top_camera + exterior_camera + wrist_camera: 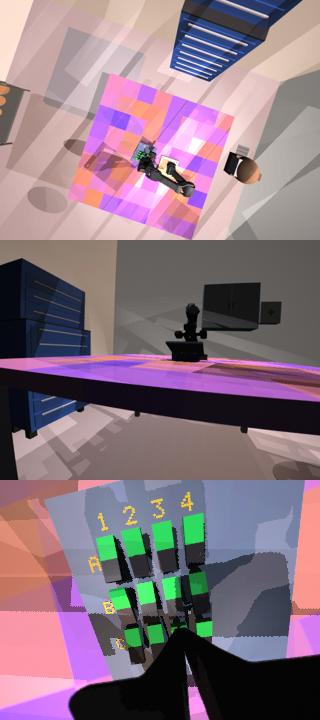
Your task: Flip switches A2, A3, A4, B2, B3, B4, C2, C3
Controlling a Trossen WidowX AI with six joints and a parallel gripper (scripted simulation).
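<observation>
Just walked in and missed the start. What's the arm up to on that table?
A single robot arm is working a small switch panel with rocker switches in rows A to C and columns 1 to 4, standing on the purple and orange table. Its gripper is shut, holding nothing, and serves as a poker. In the wrist view the tip sits at row C, right at the switch in column 3. Contact is hard to confirm.
</observation>
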